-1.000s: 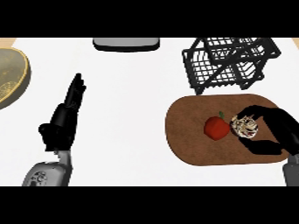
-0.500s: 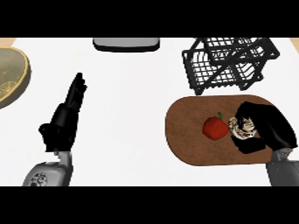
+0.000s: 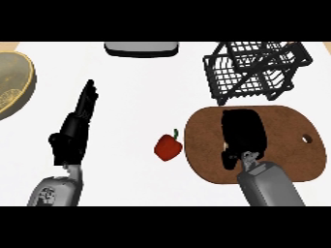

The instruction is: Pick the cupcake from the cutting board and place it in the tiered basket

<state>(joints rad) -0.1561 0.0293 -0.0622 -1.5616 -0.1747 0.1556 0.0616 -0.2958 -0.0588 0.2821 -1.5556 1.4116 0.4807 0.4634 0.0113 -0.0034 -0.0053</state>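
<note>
The brown round cutting board [image 3: 297,160] lies at the right of the counter. My right hand [image 3: 244,131] hovers over its middle, back turned up and fingers curled down, with the thumb at the lower left. The hand covers the cupcake, so little of it shows. The black wire tiered basket [image 3: 258,70] stands just beyond the board's far edge. My left hand [image 3: 74,131] rests at the left of the counter with straight fingers pointing away, holding nothing.
A red pepper [image 3: 168,147] lies on the white counter just left of the board. A large olive bowl [image 3: 4,87] sits at the far left edge. A grey object [image 3: 141,48] stands at the back centre.
My right hand has turned and shifted left over the board's middle, hiding most of the cupcake. The red pepper has moved off the board onto the counter at its left. The left hand is still.
</note>
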